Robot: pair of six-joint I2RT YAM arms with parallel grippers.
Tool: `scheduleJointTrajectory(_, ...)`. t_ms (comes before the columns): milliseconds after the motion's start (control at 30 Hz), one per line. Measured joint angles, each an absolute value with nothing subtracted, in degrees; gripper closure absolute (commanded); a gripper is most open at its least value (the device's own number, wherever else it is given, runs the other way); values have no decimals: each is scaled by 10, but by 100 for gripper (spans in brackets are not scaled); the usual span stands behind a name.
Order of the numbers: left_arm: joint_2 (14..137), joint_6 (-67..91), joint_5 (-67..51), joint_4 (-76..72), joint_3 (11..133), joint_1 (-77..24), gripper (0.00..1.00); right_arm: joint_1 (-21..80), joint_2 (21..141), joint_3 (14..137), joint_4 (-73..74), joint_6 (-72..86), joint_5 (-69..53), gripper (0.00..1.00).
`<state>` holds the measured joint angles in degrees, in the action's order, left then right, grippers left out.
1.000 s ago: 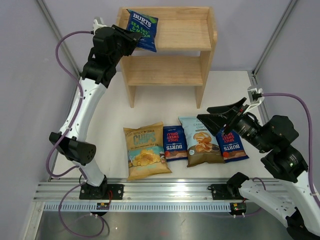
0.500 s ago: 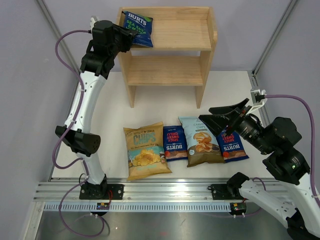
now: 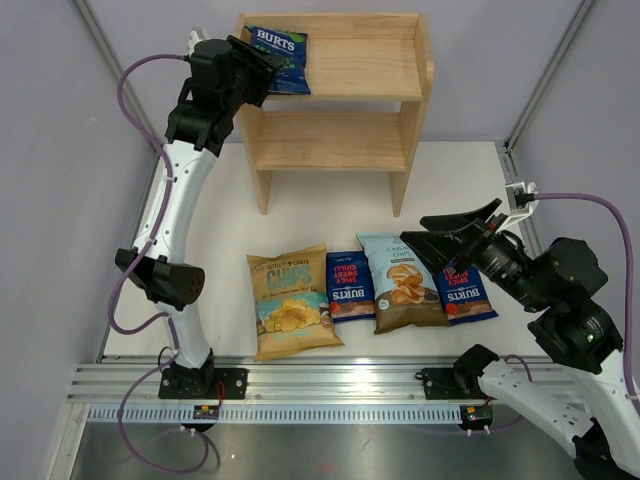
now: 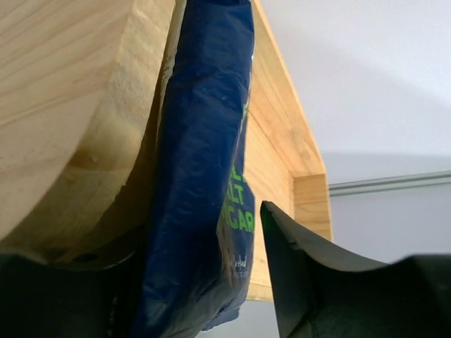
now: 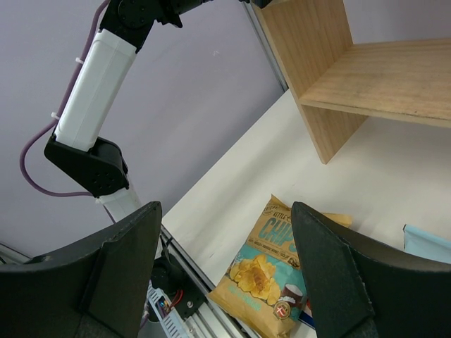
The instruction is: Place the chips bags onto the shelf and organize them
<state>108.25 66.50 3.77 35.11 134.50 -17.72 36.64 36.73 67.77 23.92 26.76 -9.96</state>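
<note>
From above, the left gripper (image 3: 266, 70) is at the top left corner of the shelf (image 3: 340, 140). It sits around a dark-blue Burts bag (image 3: 283, 48) on the top board. Four bags lie in a row on the tabletop (image 3: 300, 215): the tan Chips bag (image 3: 290, 300), a middle Burts bag (image 3: 350, 285), the light-blue and brown bag (image 3: 400, 285) and a right Burts bag (image 3: 468, 298). The right gripper (image 3: 452, 240) hangs over that last one.

The left wrist view shows the dark-blue bag on its edge against the wood. One black finger (image 4: 303, 274) is just beside it with a thin gap, so the gripper looks loose.

In the right wrist view, the fingers are spread wide and hold nothing.
</note>
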Motion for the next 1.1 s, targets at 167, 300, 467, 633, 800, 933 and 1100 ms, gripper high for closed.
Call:
scheduleJointTrajectory(167, 1079, 634, 52, 365, 1351, -184, 38, 366, 362, 678, 239, 268, -100, 18)
scheduleJointTrajectory(300, 1079, 602, 67, 390, 1367, -185, 36, 366, 362, 677, 239, 269, -100, 18)
scheduleJointTrajectory(467, 1076, 573, 76, 400, 1373, -185, 24, 366, 361, 675, 239, 270, -100, 18)
scheduleJointTrajectory(633, 1058, 543, 75, 408, 1372, -186, 1, 366, 361, 674, 239, 270, -100, 18)
scheduleJointTrajectory(800, 1049, 524, 76, 424, 1371, -186, 1, 366, 361, 674, 239, 271, -101, 18)
scheduleJointTrajectory(933, 1022, 519, 81, 419, 1336, -186, 1, 366, 363, 674, 240, 271, -101, 18)
scheduleJointTrajectory(1100, 984, 509, 90, 442, 1301, -183, 1, 366, 374, 674, 261, 270, -99, 18)
